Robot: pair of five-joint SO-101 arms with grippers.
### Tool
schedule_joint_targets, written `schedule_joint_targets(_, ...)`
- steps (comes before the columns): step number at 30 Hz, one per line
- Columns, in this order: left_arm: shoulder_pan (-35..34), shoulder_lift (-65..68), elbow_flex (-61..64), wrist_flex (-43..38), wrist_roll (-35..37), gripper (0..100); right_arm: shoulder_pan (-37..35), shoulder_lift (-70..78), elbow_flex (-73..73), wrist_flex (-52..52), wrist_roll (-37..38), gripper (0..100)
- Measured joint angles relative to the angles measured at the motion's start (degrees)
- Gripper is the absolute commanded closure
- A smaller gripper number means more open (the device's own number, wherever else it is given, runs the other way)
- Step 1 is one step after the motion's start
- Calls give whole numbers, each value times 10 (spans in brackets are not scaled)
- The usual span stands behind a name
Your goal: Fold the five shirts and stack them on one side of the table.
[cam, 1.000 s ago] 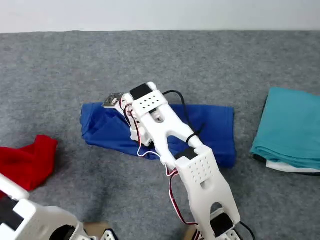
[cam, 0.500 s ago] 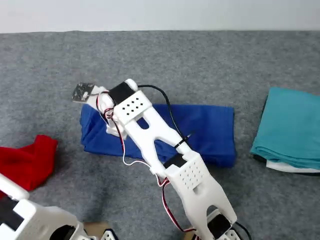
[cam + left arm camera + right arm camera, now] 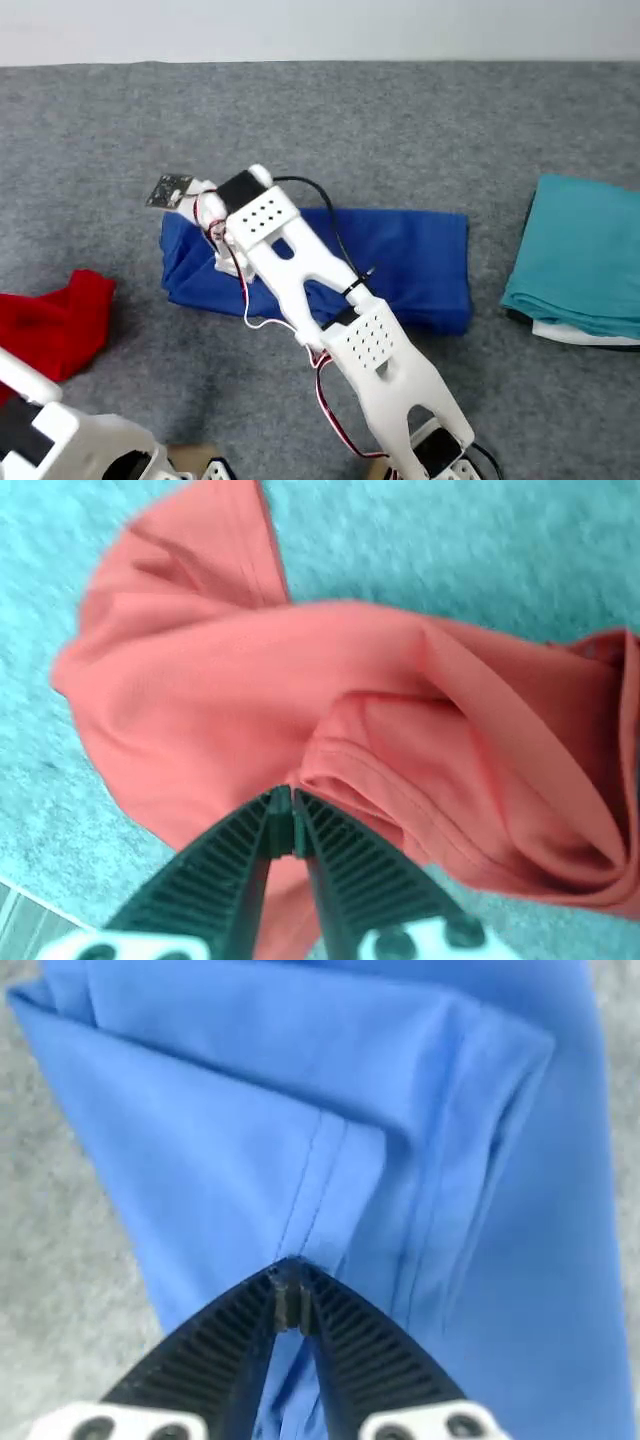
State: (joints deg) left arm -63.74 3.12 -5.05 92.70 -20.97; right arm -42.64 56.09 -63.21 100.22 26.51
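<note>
A blue shirt (image 3: 400, 265), folded into a long band, lies across the middle of the grey table. My right arm (image 3: 300, 270) stretches over it to its left end. There my right gripper (image 3: 291, 1302) is shut, its tips just over a seam of the blue shirt (image 3: 300, 1140). A crumpled red shirt (image 3: 60, 320) lies at the table's left side. My left gripper (image 3: 291, 822) is shut right above a fold of the red shirt (image 3: 300, 700). Whether either gripper pinches cloth I cannot tell.
A folded teal shirt (image 3: 585, 250) tops a stack at the right edge, with a white layer (image 3: 580, 335) under it. My left arm's base (image 3: 60, 440) fills the near left corner. Bare grey table (image 3: 350, 120) lies behind the blue shirt.
My right arm swung left along the blue shirt, near its left end, and rose slightly. The shirts have not moved.
</note>
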Motion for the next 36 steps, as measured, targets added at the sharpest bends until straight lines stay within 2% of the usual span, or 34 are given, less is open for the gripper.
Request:
schedule_joint_targets(7, 0, 0, 0, 37, 0, 993, 63, -27, 12, 3, -53, 989)
schedule_joint_targets(15, -25, 0, 0, 61, 0, 993, 135, -216, 265, 4, -62, 985)
schedule_joint_targets(17, -32, 0, 0, 61, -1, 993, 169, -248, 302, 4, -76, 950)
schedule_joint_targets(21, -33, 0, 0, 61, -9, 992, 252, -263, 320, 4, -109, 807)
schedule_joint_targets(25, -24, 0, 0, 61, -9, 992, 334, -263, 321, 4, -189, 706)
schedule_joint_targets(28, -7, 0, 0, 62, -9, 992, 366, -241, 321, 4, -255, 702)
schedule_joint_targets(36, 40, 0, 0, 62, -11, 992, 413, -175, 321, -37, -325, 702)
